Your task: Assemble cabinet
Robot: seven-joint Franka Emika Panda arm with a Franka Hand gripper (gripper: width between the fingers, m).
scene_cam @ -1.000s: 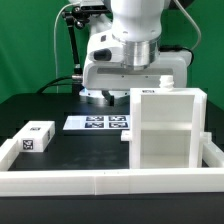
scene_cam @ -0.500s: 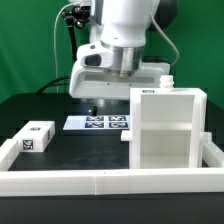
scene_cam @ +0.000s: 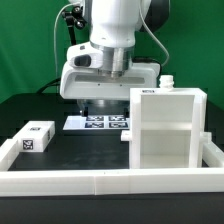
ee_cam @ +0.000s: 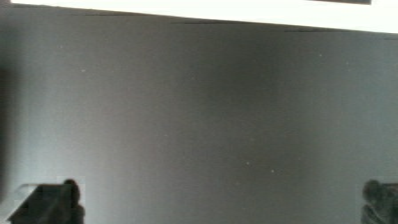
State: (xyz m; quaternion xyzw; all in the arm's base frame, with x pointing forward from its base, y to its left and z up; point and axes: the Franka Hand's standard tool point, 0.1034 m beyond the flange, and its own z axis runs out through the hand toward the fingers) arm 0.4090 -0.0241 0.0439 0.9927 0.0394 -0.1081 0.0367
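Note:
The white boxy cabinet point(scene_cam: 165, 130) stands upright at the exterior view's right, its shelf compartments facing the camera. A small white block with a tag point(scene_cam: 35, 137) lies at the left. My gripper point(scene_cam: 95, 104) hangs over the table behind the marker board point(scene_cam: 100, 123), left of the cabinet and apart from it. In the wrist view the gripper point(ee_cam: 214, 205) is open wide. Its dark fingertips point(ee_cam: 50, 203) sit at the picture's two sides, with only bare dark table between them.
Long low white frame rails point(scene_cam: 100, 182) run along the front and up both sides. A small white knob-like piece point(scene_cam: 165, 82) shows just above the cabinet's top. A pale strip point(ee_cam: 231, 10) crosses one edge of the wrist view.
The arm and gripper have moved towards the exterior view's left, away from the cabinet. The cabinet and the small block have not moved.

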